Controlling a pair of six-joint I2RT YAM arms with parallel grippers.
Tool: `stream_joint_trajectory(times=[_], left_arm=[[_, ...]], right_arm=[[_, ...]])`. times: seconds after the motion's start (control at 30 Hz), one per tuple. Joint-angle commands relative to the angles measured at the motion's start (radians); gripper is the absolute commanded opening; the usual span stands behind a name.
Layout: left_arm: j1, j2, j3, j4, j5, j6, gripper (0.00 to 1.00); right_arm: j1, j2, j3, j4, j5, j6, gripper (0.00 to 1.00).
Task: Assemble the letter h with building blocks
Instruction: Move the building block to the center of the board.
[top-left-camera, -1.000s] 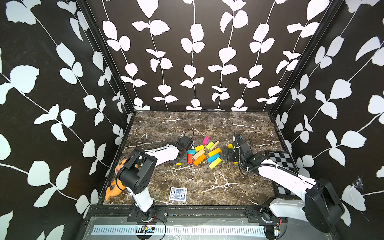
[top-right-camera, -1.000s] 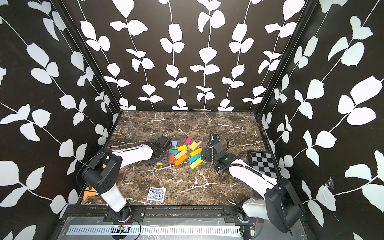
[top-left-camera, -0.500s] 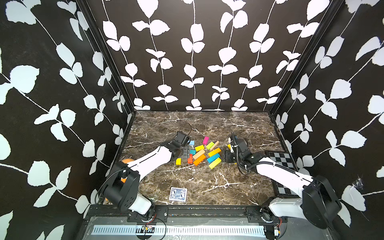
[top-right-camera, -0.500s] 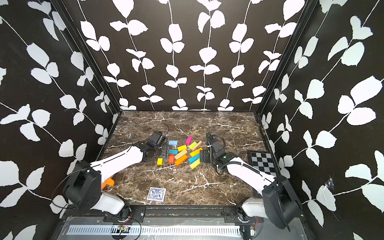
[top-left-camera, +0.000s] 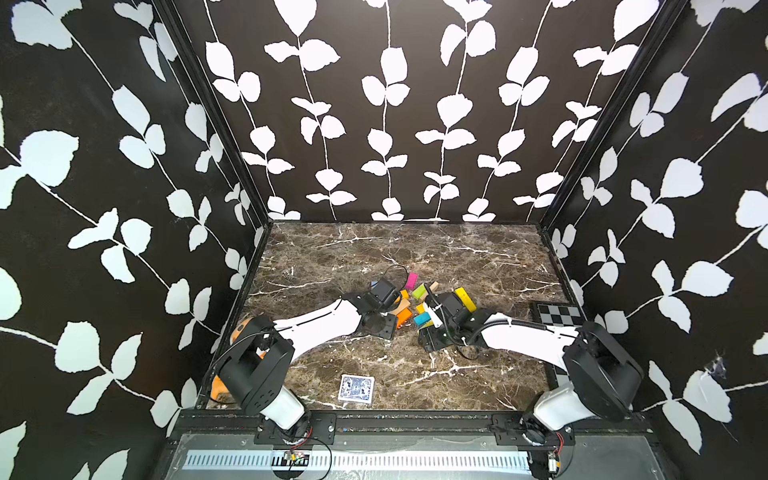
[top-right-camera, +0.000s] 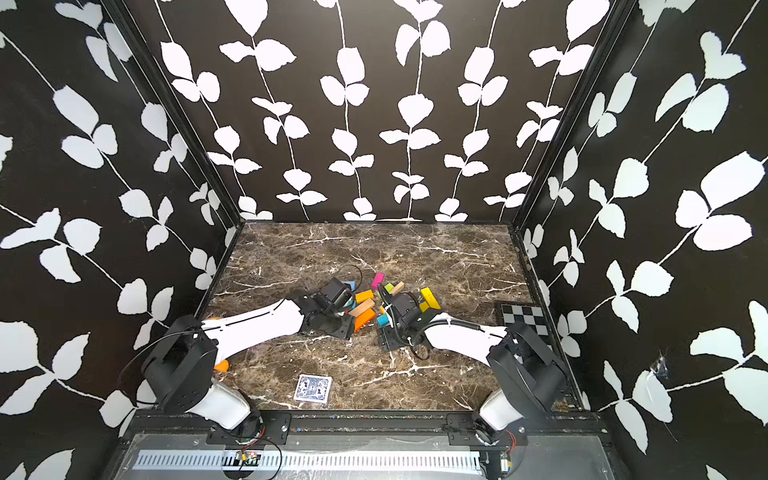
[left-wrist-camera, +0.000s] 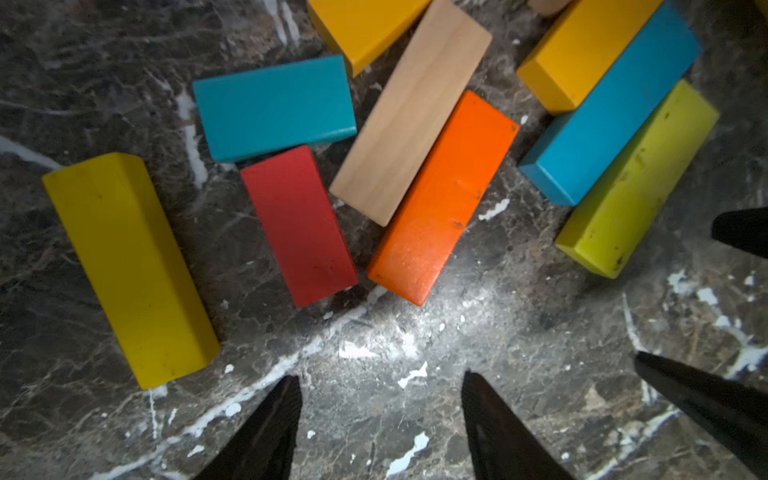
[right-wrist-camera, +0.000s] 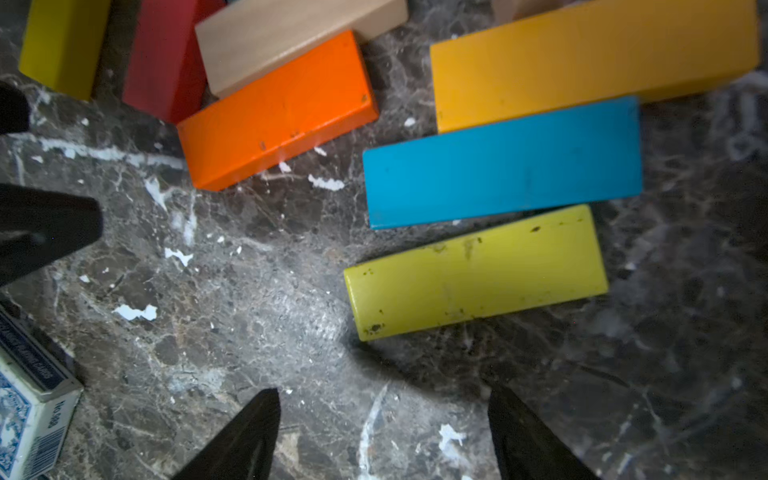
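Since both top views show the building blocks (top-left-camera: 419, 291) as a loose heap mid table (top-left-camera: 415, 253) with no h laid out, I'd judge we're at picking a first piece. Left wrist: left gripper (left-wrist-camera: 380, 386) jaws apart, holding nothing, over bare table just short of the red block (left-wrist-camera: 297, 224); the yellow block (left-wrist-camera: 129, 266) lying apart looks the cleaner grab, straddle its narrow width, centred. Right wrist: right gripper (right-wrist-camera: 382, 392) parted and empty too, lime block (right-wrist-camera: 476, 272) nearest, just beside the blue block (right-wrist-camera: 503, 162), so drop in clear of that; card deck (right-wrist-camera: 29, 411) edge looks like "PLAYING CARDS" and "No.808", digits unsure
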Motion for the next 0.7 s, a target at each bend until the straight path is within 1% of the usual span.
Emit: stream_joint_trajectory(times=[0.0,0.03,0.27,0.37,0.5,0.57,0.67], left_arm=[[-0.006,0.04,0.017,-0.028,0.009,0.024,0.65],[-0.006,0.055,0.022,-0.017,0.015,0.023,0.65],[-0.006,0.178,0.077,0.005,-0.032,0.035,0.62],[-0.004,0.227,0.101,0.024,-0.076,0.039,0.57],[-0.002,0.29,0.15,0.061,-0.103,0.042,0.51],[0.007,0.325,0.19,0.072,-0.111,0.047,0.46],[0.033,0.366,0.239,0.1,-0.127,0.05,0.43]], right_arm=[[0.009,0.043,0.029,0.013,-0.001,0.024,0.77],[0.01,0.076,0.035,0.025,-0.003,0.028,0.76],[0.01,0.157,0.093,0.076,0.034,0.037,0.73],[0.01,0.198,0.127,0.081,0.079,0.035,0.7],[0.007,0.255,0.169,0.11,0.112,0.038,0.66],[-0.001,0.288,0.199,0.123,0.137,0.042,0.64],[-0.028,0.328,0.231,0.158,0.142,0.051,0.6]])
